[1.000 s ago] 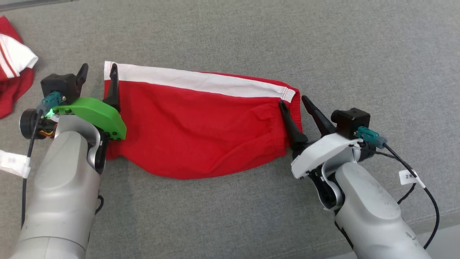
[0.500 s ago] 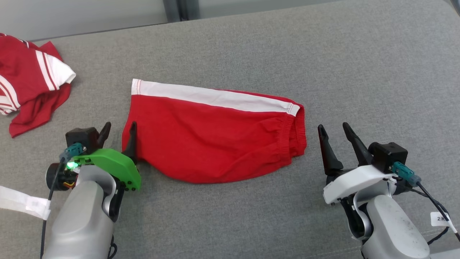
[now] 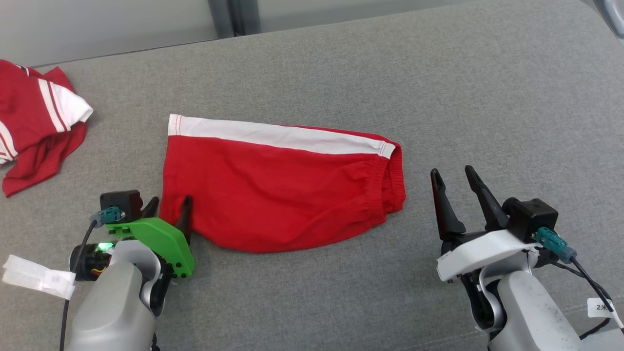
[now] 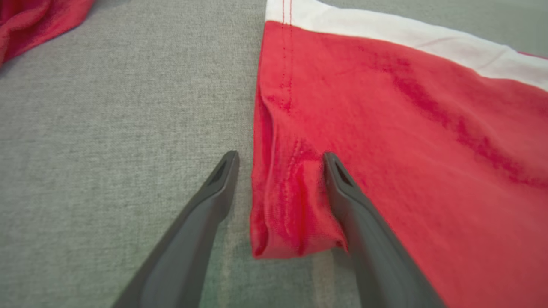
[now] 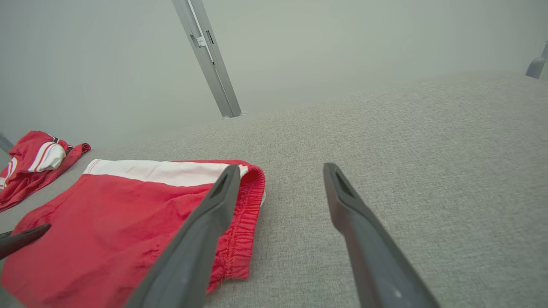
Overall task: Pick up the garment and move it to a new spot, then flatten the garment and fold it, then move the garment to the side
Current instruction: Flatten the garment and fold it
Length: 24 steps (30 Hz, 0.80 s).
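Note:
The garment (image 3: 278, 190) is a pair of red shorts with a white side stripe, lying folded flat on the grey cushioned surface (image 3: 438, 97). My left gripper (image 3: 169, 207) stands open at its lower left corner, one finger over the red cloth and the other beside the hem. In the left wrist view the garment's hem corner (image 4: 295, 205) lies between the fingers (image 4: 214, 196), unclamped. My right gripper (image 3: 453, 178) is open and empty, just right of the elastic waistband (image 3: 395, 180), apart from it. The right wrist view shows the garment (image 5: 128, 214) at lower left behind my right gripper (image 5: 280, 171).
A second red and white garment (image 3: 36, 122) lies crumpled at the far left, also seen as a red heap (image 5: 32, 164) in the right wrist view. A grey wall with a metal post (image 3: 234, 17) runs behind the surface's back edge. White cable tags (image 3: 36, 278) hang by the left arm.
My right gripper has drawn back from the garment's waistband end, and my left has moved along its left end to the near corner, both staying open. The camera lifted, bringing the back wall and the crumpled garment further into view.

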### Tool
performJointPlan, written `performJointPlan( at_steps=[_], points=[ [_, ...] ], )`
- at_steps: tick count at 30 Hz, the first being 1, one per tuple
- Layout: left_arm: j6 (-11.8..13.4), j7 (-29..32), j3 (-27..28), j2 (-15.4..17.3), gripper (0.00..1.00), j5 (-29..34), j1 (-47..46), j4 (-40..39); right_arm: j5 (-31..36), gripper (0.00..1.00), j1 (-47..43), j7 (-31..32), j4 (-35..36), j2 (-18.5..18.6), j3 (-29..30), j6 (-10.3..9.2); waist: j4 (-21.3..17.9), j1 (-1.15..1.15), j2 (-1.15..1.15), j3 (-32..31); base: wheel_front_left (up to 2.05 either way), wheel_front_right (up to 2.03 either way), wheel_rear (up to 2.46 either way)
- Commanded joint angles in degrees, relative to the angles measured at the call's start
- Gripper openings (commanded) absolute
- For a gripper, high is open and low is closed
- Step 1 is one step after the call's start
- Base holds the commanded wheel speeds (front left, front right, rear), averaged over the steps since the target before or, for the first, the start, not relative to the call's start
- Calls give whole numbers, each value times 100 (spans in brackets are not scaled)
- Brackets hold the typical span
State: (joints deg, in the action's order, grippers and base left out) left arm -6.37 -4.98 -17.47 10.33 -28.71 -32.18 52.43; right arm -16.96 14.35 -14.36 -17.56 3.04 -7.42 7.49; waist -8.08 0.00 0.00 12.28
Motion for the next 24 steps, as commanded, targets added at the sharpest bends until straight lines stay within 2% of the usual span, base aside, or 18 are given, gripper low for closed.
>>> performJointPlan(
  at_steps=[1, 3, 4, 6, 7, 17, 24],
  points=[
    [35, 45, -4, 52, 100, -45, 75, 46, 31, 100, -73, 17, 46, 0, 11, 0, -37, 0, 0, 30, 0, 0, 0],
    [28, 129, -41, 45, 100, -55, 82, 97, 33, 100, -88, 17, 73, -5, 11, 0, -54, 0, 0, 39, 0, 0, 0],
    [24, 160, -60, 38, 96, -43, 88, 110, 31, 100, -96, 17, 82, -6, 20, 0, -57, 0, 0, 39, 0, 0, 0],
    [19, 174, -90, 30, 25, -40, 94, 118, 34, 100, -107, 15, 97, -9, 31, 0, -53, 0, 0, 34, 0, 0, 0],
    [16, 163, -108, 22, 0, -32, 98, 113, 38, 100, -112, 12, 99, -9, 40, 0, -49, 0, 0, 28, 0, 0, 0],
    [-7, -204, -39, -77, 0, -219, 370, -190, 14, 100, -165, -15, 85, -11, 71, 0, 113, 0, 0, -123, 0, 0, 0],
    [45, -353, 29, -147, 0, -446, 1034, -924, 86, 100, -289, 22, 64, -11, 243, 0, 349, 0, 0, -299, 0, 0, 0]
  ],
)
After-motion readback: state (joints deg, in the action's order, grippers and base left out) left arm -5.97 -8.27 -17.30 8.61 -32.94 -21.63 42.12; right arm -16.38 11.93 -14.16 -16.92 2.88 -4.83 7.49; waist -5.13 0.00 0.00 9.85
